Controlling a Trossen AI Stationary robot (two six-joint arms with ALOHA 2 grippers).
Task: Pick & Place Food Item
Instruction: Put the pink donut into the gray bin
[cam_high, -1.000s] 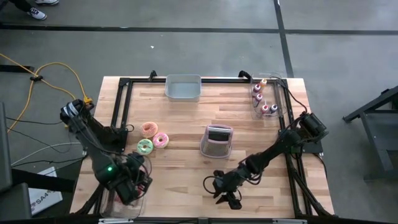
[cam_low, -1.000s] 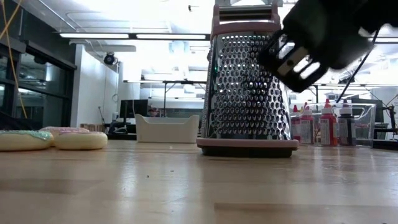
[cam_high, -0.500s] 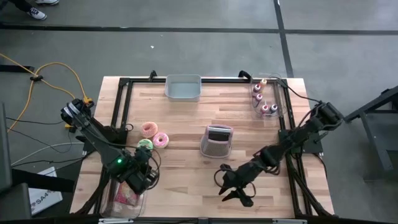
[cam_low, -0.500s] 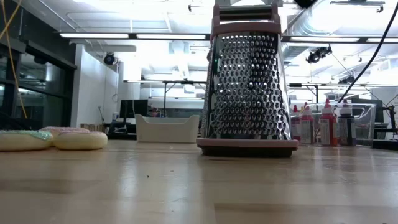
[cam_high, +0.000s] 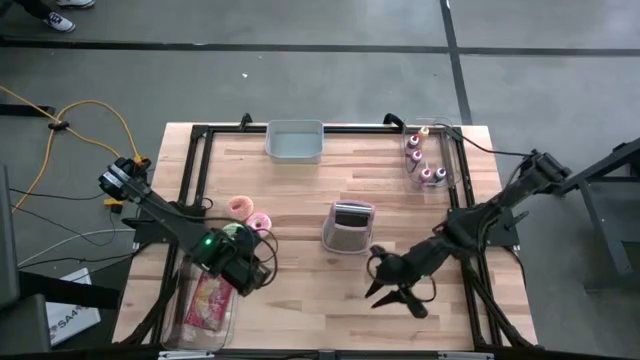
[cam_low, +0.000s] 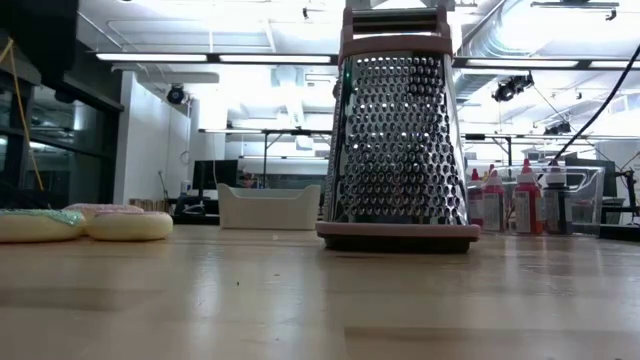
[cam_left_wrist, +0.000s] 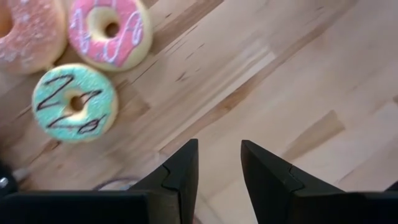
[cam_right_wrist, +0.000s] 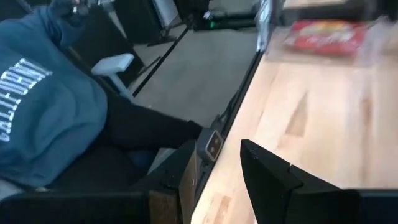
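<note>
Wood table: pale plank top (cam_high: 300, 190) with a black frame along its edges.
Clear tray: at the near-left corner (cam_high: 183, 333), holding a red-and-yellow food packet (cam_high: 208, 302); the packet lies loose, nothing gripping it.
Left gripper: (cam_high: 258, 275) above the table just beside the tray and just near-side of the doughnuts; its jaws stand apart with nothing between them, bare planks showing in the gap in the left wrist view (cam_left_wrist: 219, 163).
Doughnuts: three in a close cluster left of centre, an orange sugared one (cam_high: 240, 206), a pink-iced one (cam_high: 261, 223) and a green-iced one with dark zigzags (cam_left_wrist: 74, 102), which is mostly under the left arm in the high view.
Grey bin: at the far edge, middle (cam_high: 295, 141).
Box grater: upright near the table's centre (cam_high: 348, 226), steel faces with a pink handle and base (cam_low: 397, 130).
Right gripper: (cam_high: 396, 296) over the near part of the table, right of the grater; its jaws are part open, holding nothing.
Squeeze bottles: several with red caps in a clear container at the far-right corner (cam_high: 422, 160).
Person: a blue hooded sweatshirt (cam_right_wrist: 43, 106) beyond the table edge in the right wrist view.
</note>
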